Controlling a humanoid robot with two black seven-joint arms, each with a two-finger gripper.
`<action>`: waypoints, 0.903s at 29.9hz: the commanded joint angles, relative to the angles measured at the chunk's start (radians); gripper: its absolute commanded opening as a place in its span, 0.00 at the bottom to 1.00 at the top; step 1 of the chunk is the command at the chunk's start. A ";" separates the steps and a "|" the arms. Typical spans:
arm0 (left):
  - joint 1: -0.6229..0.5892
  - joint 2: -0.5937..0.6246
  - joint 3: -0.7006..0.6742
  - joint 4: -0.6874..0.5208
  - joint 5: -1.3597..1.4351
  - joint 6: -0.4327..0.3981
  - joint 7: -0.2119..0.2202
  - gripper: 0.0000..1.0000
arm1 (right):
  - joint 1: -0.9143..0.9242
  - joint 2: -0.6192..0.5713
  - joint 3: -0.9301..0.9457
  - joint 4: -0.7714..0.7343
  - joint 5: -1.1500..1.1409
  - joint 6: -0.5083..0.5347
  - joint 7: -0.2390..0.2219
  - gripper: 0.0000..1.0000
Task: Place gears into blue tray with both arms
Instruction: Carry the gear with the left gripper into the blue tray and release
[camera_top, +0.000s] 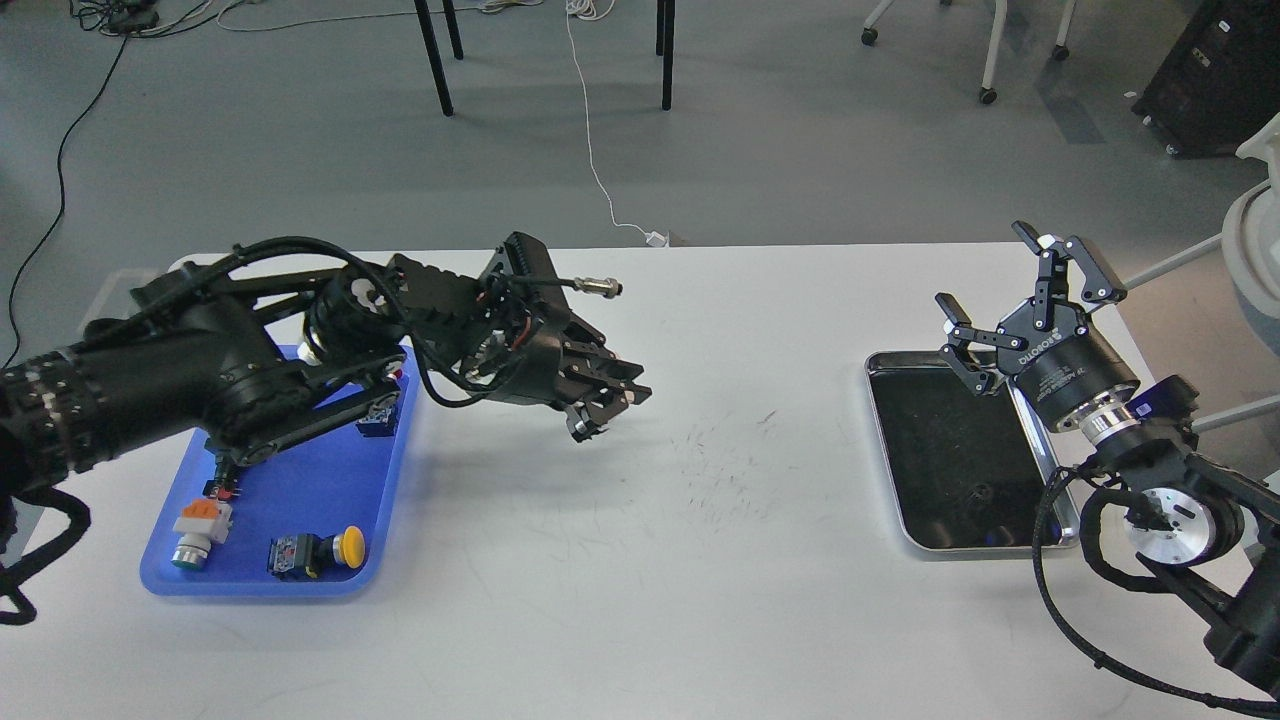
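Head view, white tabletop (640, 560). Left pincer (610, 400) over bare tabletop right of blue tray (300, 480), fingers close together, grip unclear. Right pincer (1010, 300) wide open, empty, above silver tray's (885, 440) far right corner. Push-button switches (320, 552) lying in blue tray. No gears in view.

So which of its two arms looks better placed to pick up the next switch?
Probably the left. The right gripper hangs open over the far edge of the silver tray, which looks empty. The left gripper hovers over bare table, between both trays.
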 joint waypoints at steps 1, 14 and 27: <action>0.012 0.185 -0.002 -0.111 -0.040 -0.003 0.000 0.14 | 0.007 0.003 0.001 -0.001 -0.001 0.000 0.000 0.98; 0.230 0.522 -0.014 -0.133 -0.045 0.008 0.000 0.15 | 0.057 0.043 -0.003 -0.044 -0.003 -0.020 0.000 0.98; 0.303 0.479 -0.013 -0.049 -0.034 0.006 0.000 0.18 | 0.060 0.043 -0.004 -0.047 -0.001 -0.023 0.000 0.98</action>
